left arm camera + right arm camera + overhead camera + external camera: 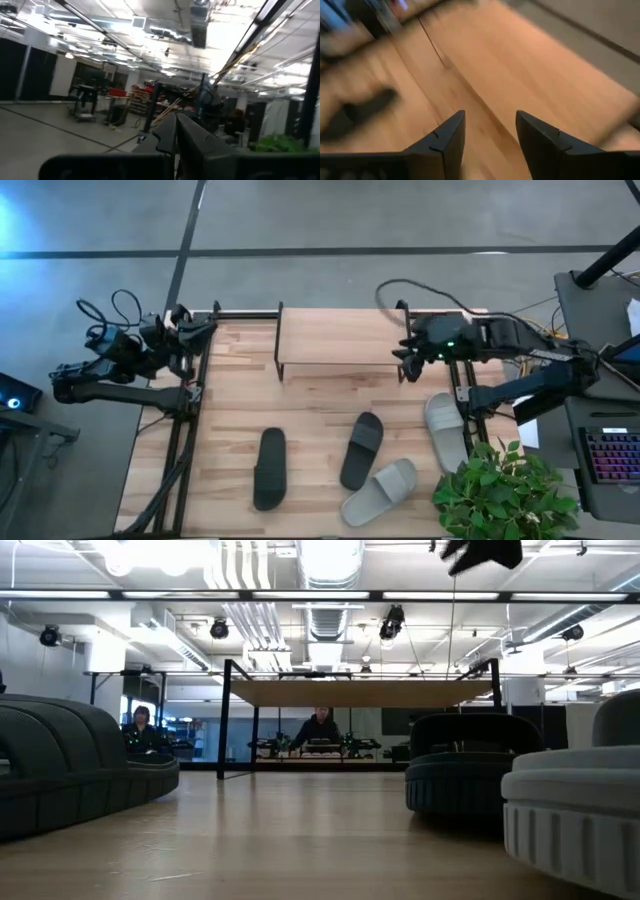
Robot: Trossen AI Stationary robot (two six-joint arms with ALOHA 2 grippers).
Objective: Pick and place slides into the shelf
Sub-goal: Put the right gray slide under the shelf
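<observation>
A large open lab or workshop. Exposed silver ceiling ducts (330,570) and strip lights run overhead. Two people sit at distant equipment-laden benches (315,748).

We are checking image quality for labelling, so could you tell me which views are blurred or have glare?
Right wrist view: motion-smeared, though the open right gripper stays readable above the shelf. Left wrist view: soft, ceiling lights blown out. Low view: bright ceiling glare. High view: blue glare at left edge.

Wood, metal and matt slides on a workbench.
Pale wood-grain table (230,400); shelf (335,337) with a light wood top and thin black metal legs; matt black slides (269,468) and matt grey slides (381,491).
</observation>
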